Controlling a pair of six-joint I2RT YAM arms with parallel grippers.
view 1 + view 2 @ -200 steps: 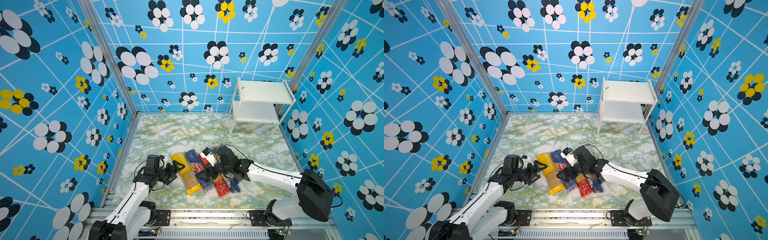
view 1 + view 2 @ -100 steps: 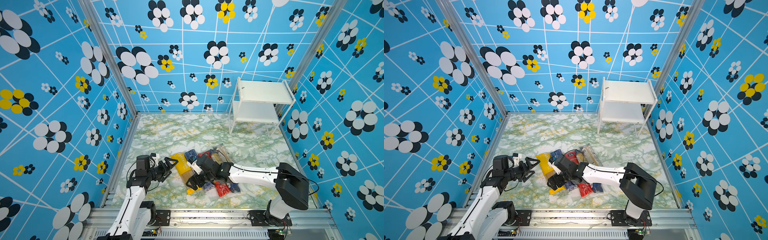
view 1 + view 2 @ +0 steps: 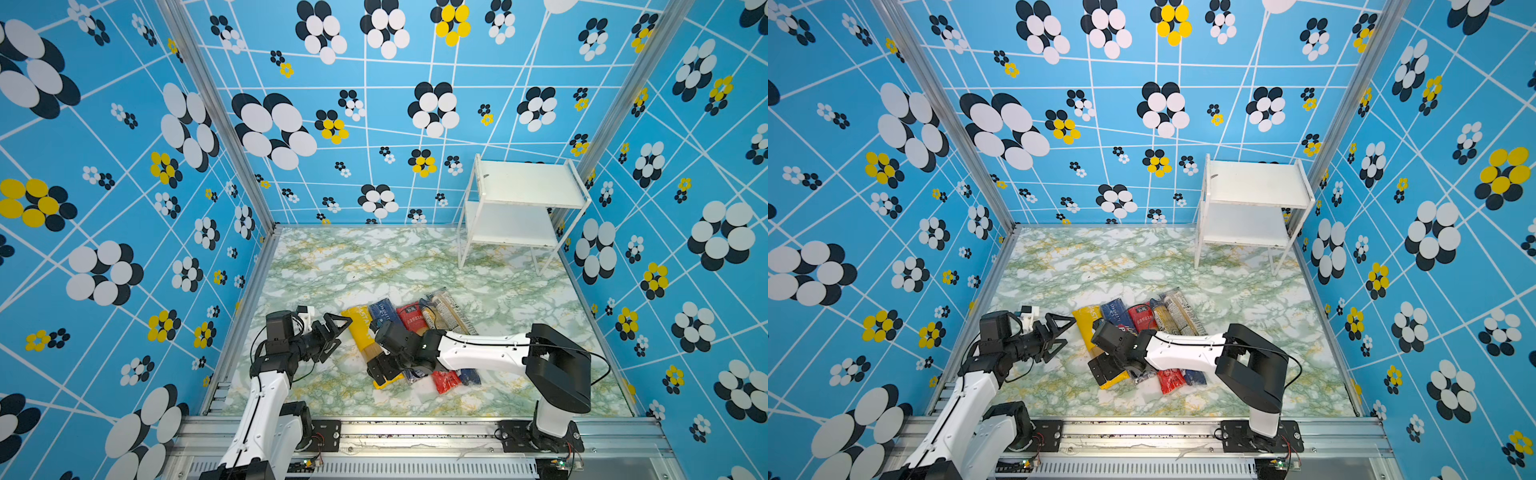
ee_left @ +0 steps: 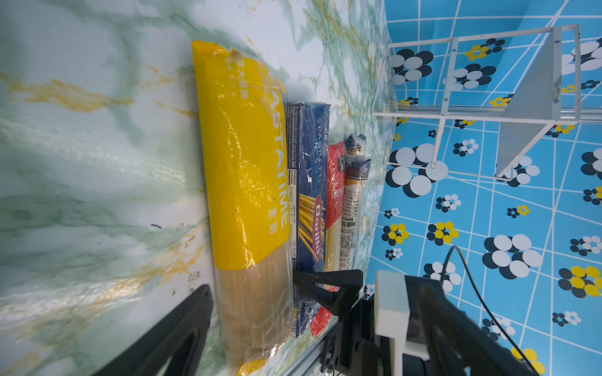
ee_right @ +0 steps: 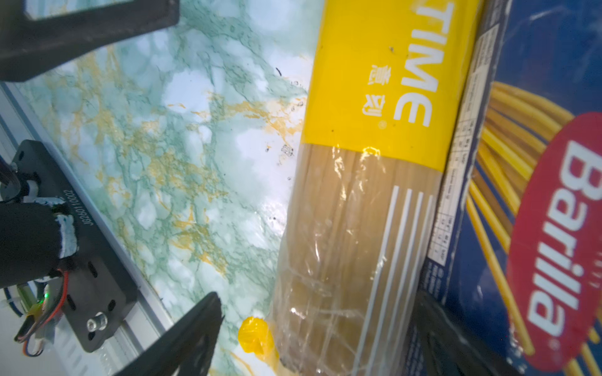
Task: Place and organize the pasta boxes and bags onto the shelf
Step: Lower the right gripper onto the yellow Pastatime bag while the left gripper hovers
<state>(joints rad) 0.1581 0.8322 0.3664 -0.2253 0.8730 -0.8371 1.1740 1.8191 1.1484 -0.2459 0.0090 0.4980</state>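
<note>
Yellow pack [image 3: 360,328]; dark-blue box [image 3: 384,310]; red pack [image 3: 409,319]; rightmost pack [image 3: 451,308] seemingly clear.

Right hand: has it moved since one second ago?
Yes. The right hand moved leftward, away from the small white two-tier shelf, to the long yellow spaghetti pack.

The worktop [image 3: 332,266] has a smooth, glossy film printed as green-and-ochre marble. The yellow pack [image 4: 244,162] is shiny plastic film, opaque at one end and clear and wrinkled at the other over pale strands. Touching it, the blue Barilla box [image 4: 309,182] looks like printed card under crinkled clear wrap. Beyond that, the red pack [image 4: 335,182] and the clear packs [image 4: 353,201] are glossy film. The fingers [image 4: 342,276] at the yellow pack are matt black plastic. Well apart from it, the shelf [image 3: 528,187] has matt white boards on thin white-painted metal rods.
</note>
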